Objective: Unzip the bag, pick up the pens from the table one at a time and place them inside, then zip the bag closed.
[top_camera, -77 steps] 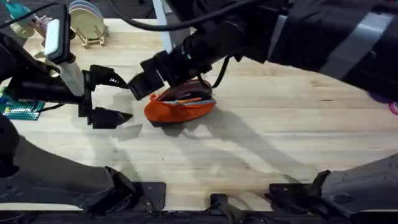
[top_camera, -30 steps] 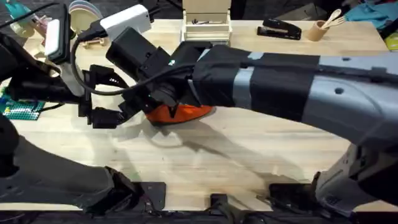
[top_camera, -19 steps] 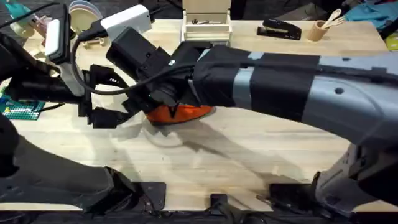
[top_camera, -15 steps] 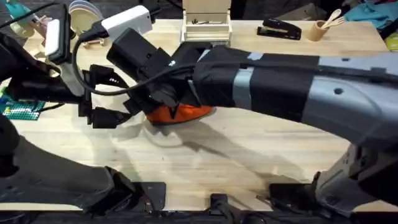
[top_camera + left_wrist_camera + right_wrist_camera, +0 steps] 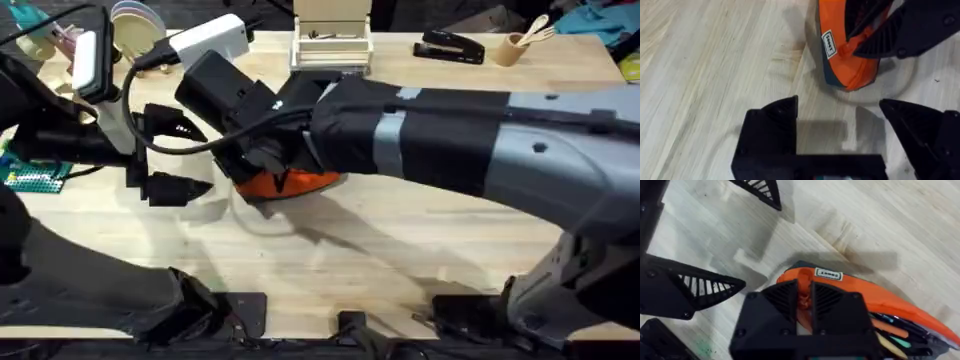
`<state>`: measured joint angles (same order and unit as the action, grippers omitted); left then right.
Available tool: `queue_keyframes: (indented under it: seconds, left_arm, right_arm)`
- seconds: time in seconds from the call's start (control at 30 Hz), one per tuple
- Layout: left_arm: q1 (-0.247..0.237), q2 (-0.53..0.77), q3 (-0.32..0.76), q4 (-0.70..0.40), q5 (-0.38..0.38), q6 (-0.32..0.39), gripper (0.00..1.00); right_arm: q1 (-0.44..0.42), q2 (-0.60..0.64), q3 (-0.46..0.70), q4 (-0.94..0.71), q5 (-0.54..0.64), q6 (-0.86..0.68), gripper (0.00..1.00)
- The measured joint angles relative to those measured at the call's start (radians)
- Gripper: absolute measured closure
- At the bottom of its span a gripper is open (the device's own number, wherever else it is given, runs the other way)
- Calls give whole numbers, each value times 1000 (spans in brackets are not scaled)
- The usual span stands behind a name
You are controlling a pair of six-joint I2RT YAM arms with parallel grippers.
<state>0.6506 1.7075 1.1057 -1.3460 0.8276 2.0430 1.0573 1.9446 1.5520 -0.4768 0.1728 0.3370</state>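
Table (image 5: 420,250): light plank top, bare toward 5 o'clock of the overhead view.
Right arm (image 5: 470,140): stretched from 4 o'clock across the middle toward 10 o'clock, covering most of the bag; since 2.6 s ago lowered and swung over the pouch, and barely shifted over the last second.
Left arm (image 5: 60,140): reaching in from 9 o'clock, in the same pose as in the earlier overhead frames.
Bag (image 5: 290,183): orange pouch with a dark underside, lying just left of the table's middle, in the same spot as before; white label (image 5: 829,44) on its end; mouth open at one end, with coloured pens (image 5: 890,330) inside.
Right gripper (image 5: 804,300): clenched on the orange zipper tab at the bag's labelled end, fingers pressed together around it; 2.6 s ago sat at the pouch's 10 o'clock rim.
Left gripper (image 5: 840,112): released, fingers spread wide, holding nothing, just beside the bag's end toward 9 o'clock, apart from the fabric; unchanged from the earlier frames.
Stapler (image 5: 448,47): black, at the table's far edge toward 1 o'clock, hidden by the arm 2.6 s ago.
Wooden cup (image 5: 513,48): just right of the stapler.
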Motion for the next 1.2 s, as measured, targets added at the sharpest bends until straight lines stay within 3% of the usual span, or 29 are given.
queue_keyframes:
  seconds: [0.13,0.87,1.2]
  left_arm:
    - [0,0,0,0,0,0,8]
    - [0,0,0,-15,36,0,8]
    - [0,0,-2,-76,44,-12,8]
  right_arm:
    - [0,0,0,3,4,0,962]
    - [4,0,0,18,125,14,970]
    - [5,0,0,50,168,30,970]
